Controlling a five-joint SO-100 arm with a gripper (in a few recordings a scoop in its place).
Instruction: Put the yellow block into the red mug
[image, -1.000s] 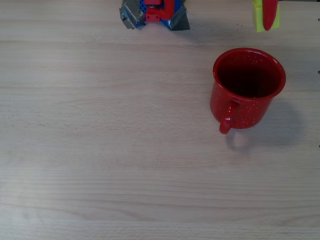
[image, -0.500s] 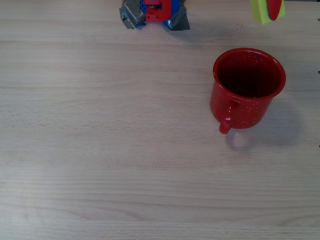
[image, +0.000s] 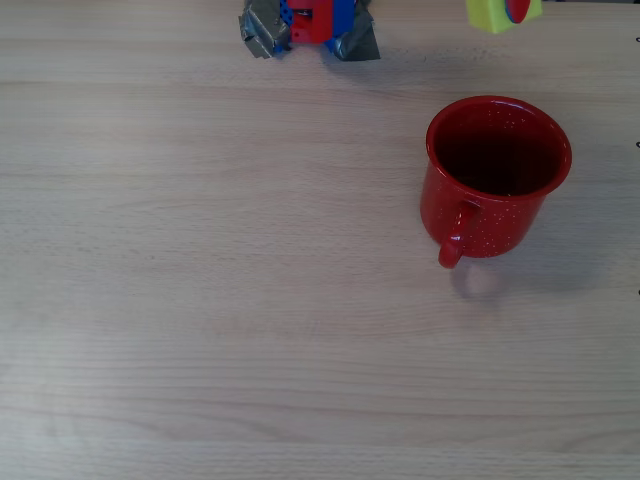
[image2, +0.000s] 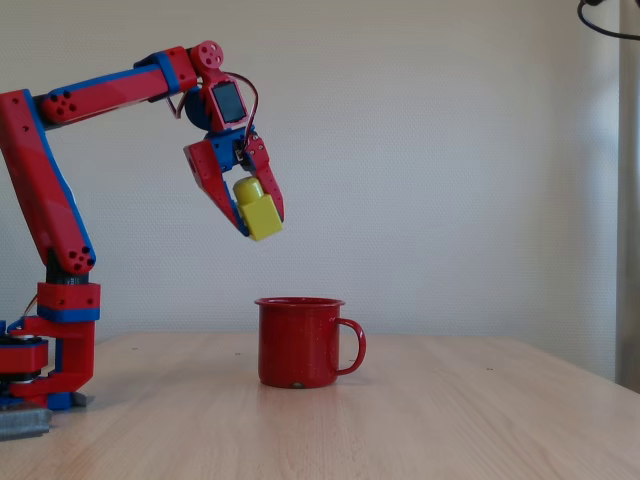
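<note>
The yellow block (image2: 258, 211) hangs high in the air, held between the fingers of my red and blue gripper (image2: 256, 216), which is shut on it. In the fixed view it is above and a little left of the red mug (image2: 298, 343). From overhead the yellow block (image: 490, 14) shows at the top edge, with a red fingertip (image: 518, 9) over it, beyond the red mug (image: 495, 180). The mug stands upright on the wooden table with its handle (image: 455, 238) toward the picture's bottom. Its dark inside holds nothing I can see.
My arm's base (image: 310, 25) is clamped at the table's top edge in the overhead view, at the left (image2: 45, 365) in the fixed view. Bare light wood table (image: 220, 300) stretches around the mug.
The gripper with the yellow block has moved left along the top edge of the overhead view and further up, out toward the frame's edge. The mug has not moved.
</note>
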